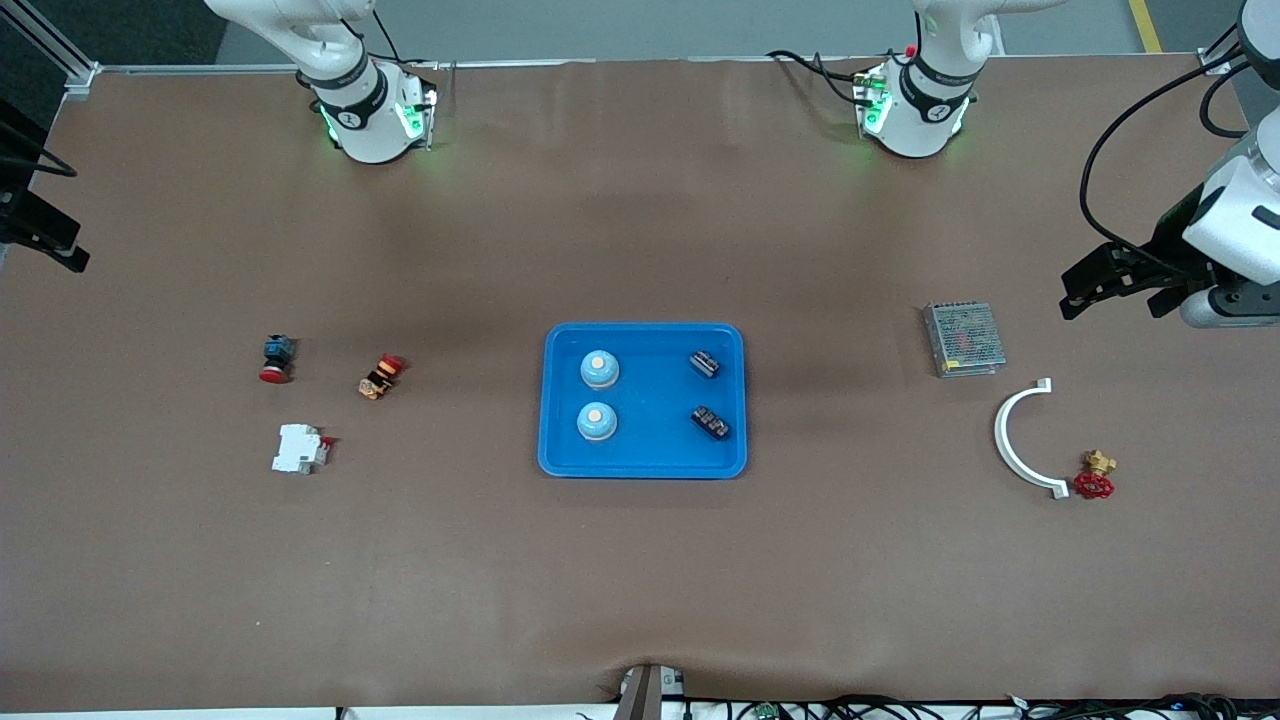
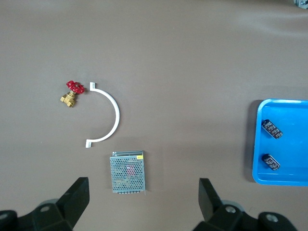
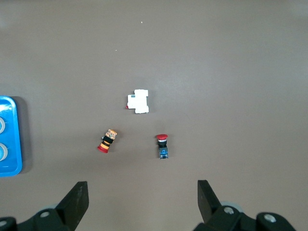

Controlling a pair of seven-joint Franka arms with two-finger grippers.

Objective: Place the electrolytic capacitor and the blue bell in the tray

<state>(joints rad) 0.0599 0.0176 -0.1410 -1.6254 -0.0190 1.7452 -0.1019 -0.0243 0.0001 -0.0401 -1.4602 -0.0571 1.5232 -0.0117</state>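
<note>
Tray point(image 1: 643, 465) holds two blue bells point(image 1: 599, 369) and two capacitors point(image 1: 704, 364). Left gripper point(image 2: 142, 197) hangs jaws wide over the mesh box point(image 2: 127, 172). Right gripper point(image 3: 139, 196) hangs jaws wide over bare table near the red pushbutton point(image 3: 163, 146).

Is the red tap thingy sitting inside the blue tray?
No. The small brass valve with the red handwheel sits on the bare table beside the white curved piece, well away from the blue tray.
</note>
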